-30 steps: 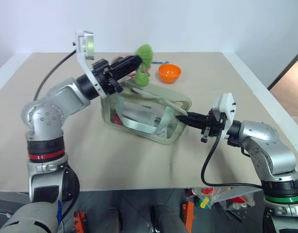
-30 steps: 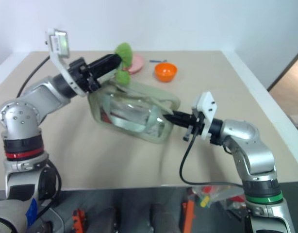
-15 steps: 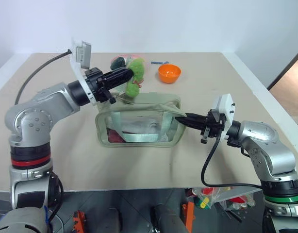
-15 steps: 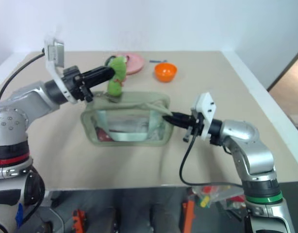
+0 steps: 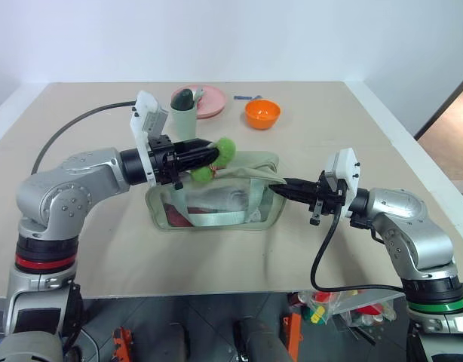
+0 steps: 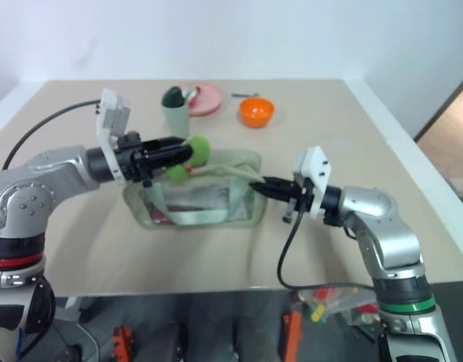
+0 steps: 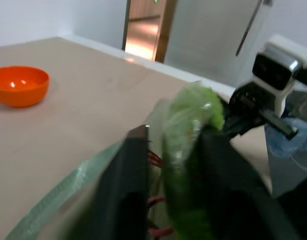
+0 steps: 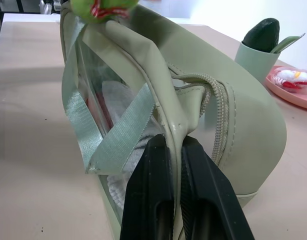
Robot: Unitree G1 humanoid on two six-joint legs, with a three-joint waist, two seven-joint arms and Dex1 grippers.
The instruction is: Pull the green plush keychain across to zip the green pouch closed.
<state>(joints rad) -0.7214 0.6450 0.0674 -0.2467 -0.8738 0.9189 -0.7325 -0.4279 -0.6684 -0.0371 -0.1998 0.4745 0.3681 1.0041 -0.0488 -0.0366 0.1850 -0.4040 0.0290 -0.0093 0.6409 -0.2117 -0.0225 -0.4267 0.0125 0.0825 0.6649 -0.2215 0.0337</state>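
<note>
The green pouch (image 5: 250,197) lies flat on the tan table, its clear window and pale straps facing me. Its green plush keychain (image 5: 225,149) hangs at the pouch's top left end. My left gripper (image 5: 213,153) reaches level over that end. In the left wrist view the keychain (image 7: 191,120) sits between the black fingers (image 7: 123,190), resting against one, with a narrow gap at the other; the gripper is open. My right gripper (image 5: 280,188) is shut on the pouch's right end, the fabric pinched between its fingers (image 8: 153,200). The zipper (image 8: 221,115) runs along the top.
A sage-green cup (image 5: 185,115) holding a dark object stands just behind the pouch, beside a pink plate (image 5: 207,101). An orange bowl (image 5: 262,113) sits further back right. The table's front edge (image 5: 216,290) is near.
The pouch, earlier lifted and tilted, has come down flat on the table. My left gripper has sunk with the keychain and its fingers have parted. The right gripper has kept its grip.
</note>
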